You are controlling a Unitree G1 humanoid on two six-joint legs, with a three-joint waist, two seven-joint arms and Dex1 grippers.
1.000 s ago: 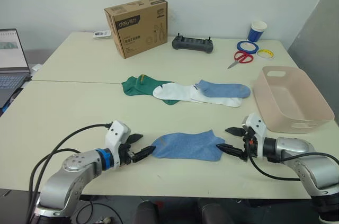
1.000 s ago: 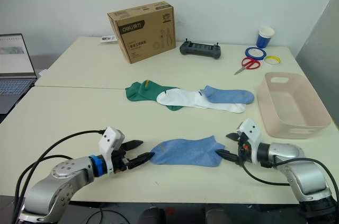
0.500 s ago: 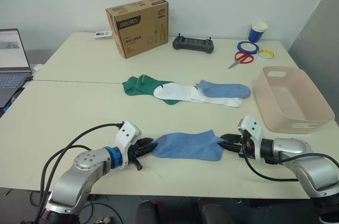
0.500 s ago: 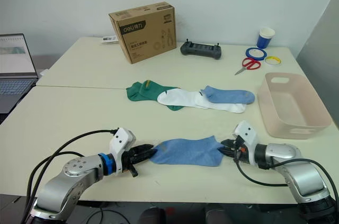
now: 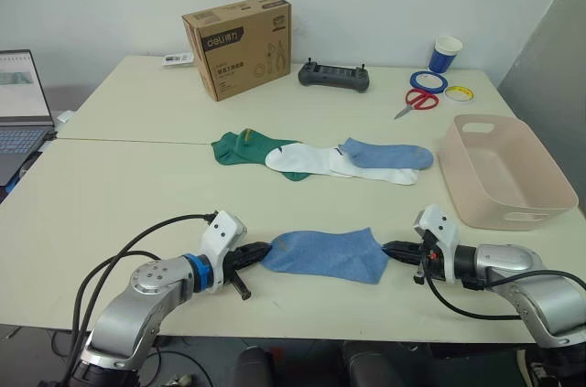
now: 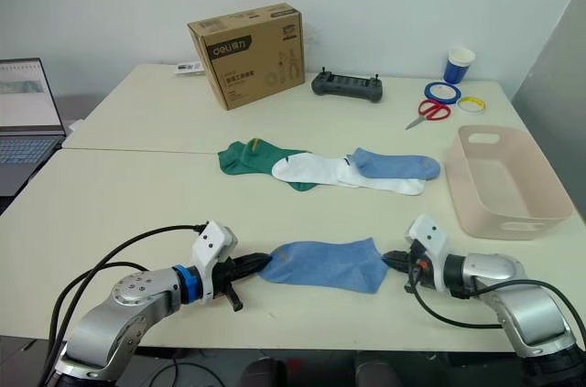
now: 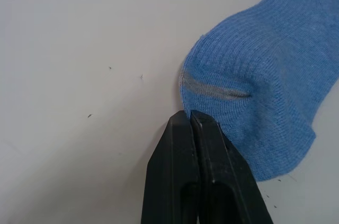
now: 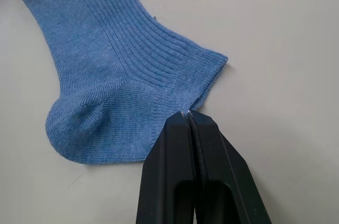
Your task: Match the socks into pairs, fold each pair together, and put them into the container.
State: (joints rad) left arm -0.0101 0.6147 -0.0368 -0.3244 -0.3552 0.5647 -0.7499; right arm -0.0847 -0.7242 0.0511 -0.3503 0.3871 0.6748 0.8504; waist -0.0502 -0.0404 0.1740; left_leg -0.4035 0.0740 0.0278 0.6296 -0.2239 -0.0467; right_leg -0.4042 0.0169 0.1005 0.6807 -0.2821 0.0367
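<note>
a pale table against a white wall, with one light blue sock (image 5: pixel 325 252) pinched at both ends and the container (image 5: pixel 506 170) not yet filled.

the left gripper (image 5: pixel 255 252) is seen closed on the toe end of the sock, the right gripper (image 5: pixel 396 247) closed on its cuff edge, well in front of the container. nothing is seen inside the container; no pair is folded. just left of the container, the other socks lie overlapped in a row: a second light blue sock (image 5: pixel 385 155), white socks (image 5: pixel 307 160) and dark green socks (image 5: pixel 240 146). pairing, folding and placing are judged still to be done. in the wrist views the shut fingertips (image 7: pixel 189 119) and (image 8: pixel 186 118) are shown biting only the very edge of the fabric, which cannot be made out in the head views.
</note>
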